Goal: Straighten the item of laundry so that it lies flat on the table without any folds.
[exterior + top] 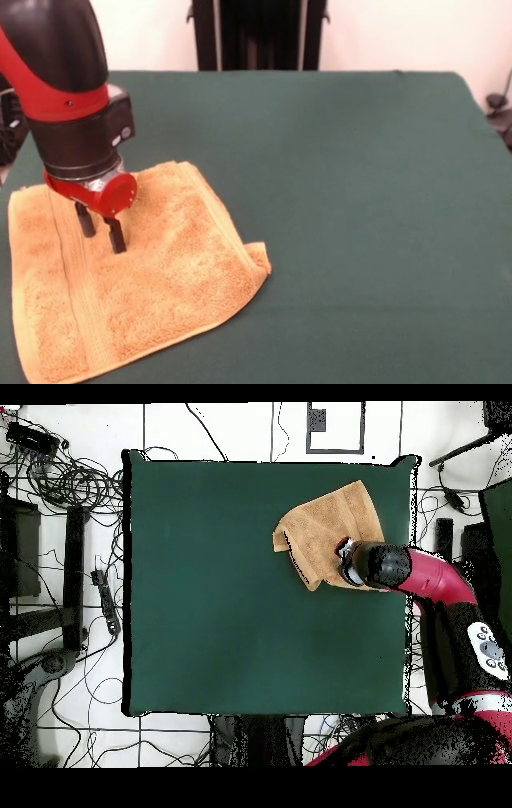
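The towel [136, 280] lies at the near left of the table [360, 200] in the front view, close to the table's left edge and running down to the near edge of the picture. The gripper [101, 231] stands right over it, fingers pointing straight down, the two tips a small way apart and empty; they look to be at the cloth's surface or just above it, and which of the two cannot be told from here. It grips nothing.

What matters for the next move is where the fold sits from the gripper. In the front view the fingers are over the far left part of the towel, beside the woven band that runs near to far along its left side. The doubled-over part is away to the right: the corner at the right shows a small turned-up flap, and in the overhead view that end of the cloth looks layered and ragged in outline. So the trouble lies to the gripper's right and somewhat nearer the camera, not under it. By my judgement the towel is mostly spread, with that one corner yet to be pulled outward
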